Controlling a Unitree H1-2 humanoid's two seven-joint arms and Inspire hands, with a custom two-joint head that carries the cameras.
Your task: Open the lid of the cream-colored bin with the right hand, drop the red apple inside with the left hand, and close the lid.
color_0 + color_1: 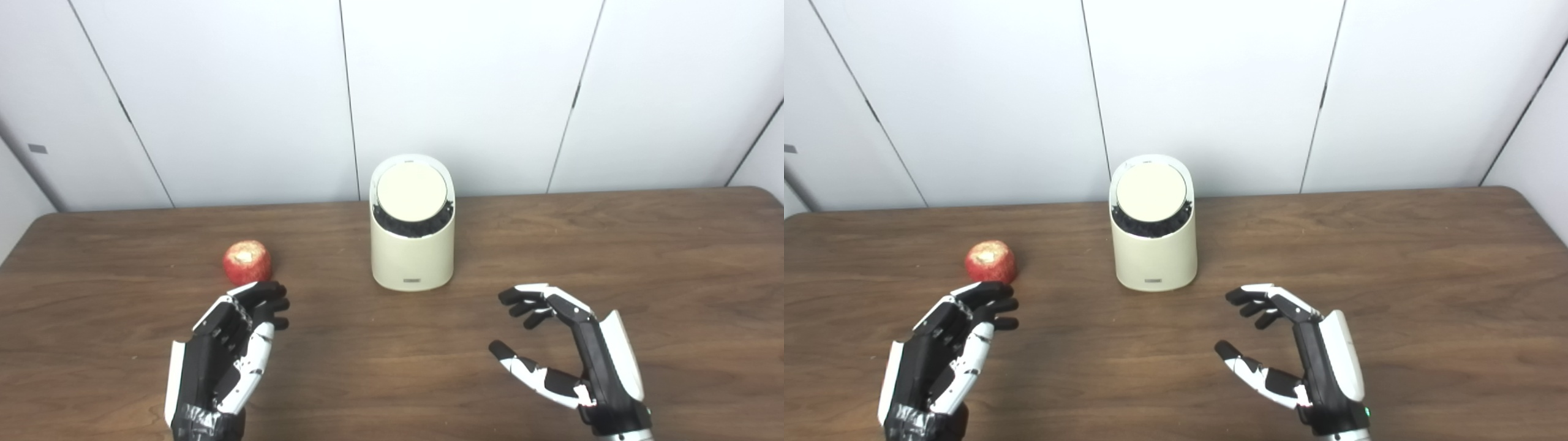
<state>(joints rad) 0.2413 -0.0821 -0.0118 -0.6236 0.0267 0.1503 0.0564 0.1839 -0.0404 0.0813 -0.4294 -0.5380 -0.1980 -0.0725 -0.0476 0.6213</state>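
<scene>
On table: shut bin, apple.

A dark wood-grain surface fills the lower frame; white wall panels with thin dark seams rise behind.

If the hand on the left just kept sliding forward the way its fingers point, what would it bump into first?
Most likely the red apple, which sits on the table just beyond the left hand. Their gap is hard to judge. The cream-colored bin stands to the right of the apple.

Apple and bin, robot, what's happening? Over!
Left hand open, near the red apple, not touching. Right hand open, short of the cream bin. Lid closed. Nothing in the way.
</scene>
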